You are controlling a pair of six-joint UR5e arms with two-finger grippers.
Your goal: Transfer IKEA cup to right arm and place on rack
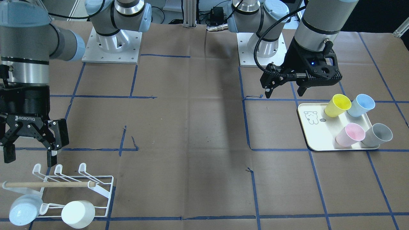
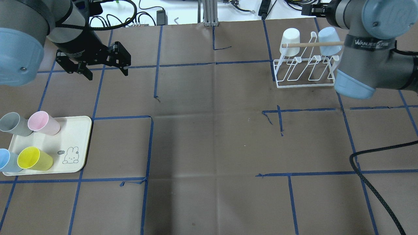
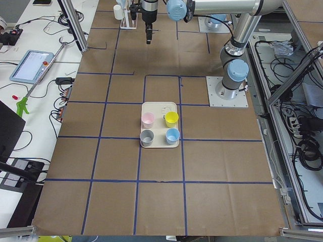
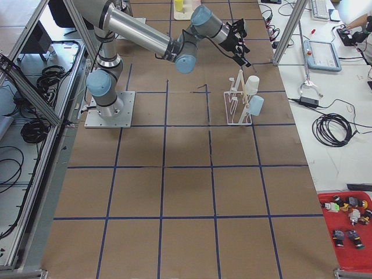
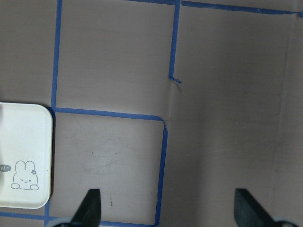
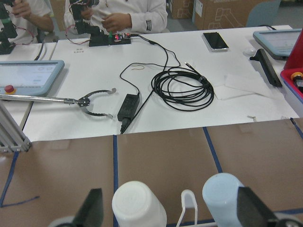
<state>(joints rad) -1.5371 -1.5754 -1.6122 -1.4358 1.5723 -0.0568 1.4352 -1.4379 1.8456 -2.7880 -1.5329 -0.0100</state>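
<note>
Pastel plastic cups, four in all, stand mouth-up on the cream tray (image 1: 314,135) at the robot's left: yellow cup (image 1: 337,105), blue cup (image 1: 361,105), pink cup (image 1: 350,134) and grey cup (image 1: 378,134). None is gripped. Left gripper (image 1: 285,92): hangs above the bare table (image 1: 204,143) just beside the tray's inner edge, jaws spread wide and empty. Its wrist view takes in only a corner of the tray, with no cup between the fingers. Right gripper (image 1: 31,156): hovers at the opposite end of the table, close to the rack (image 1: 99,188), jaws likewise spread and empty. Rack: a white cup (image 1: 78,213) and a pale-blue cup (image 1: 22,209) hang inverted on the prongs of its operator-side row, near the wooden dowel (image 1: 48,184).

Step in hand, as judged: the start of a fresh cycle, pick-up not yet begun. The next move calls for the left gripper to travel over the tray, descend on one cup (which one cannot be told) and close on its wall without knocking the neighbours, then carry it mid-table for hand-over.
</note>
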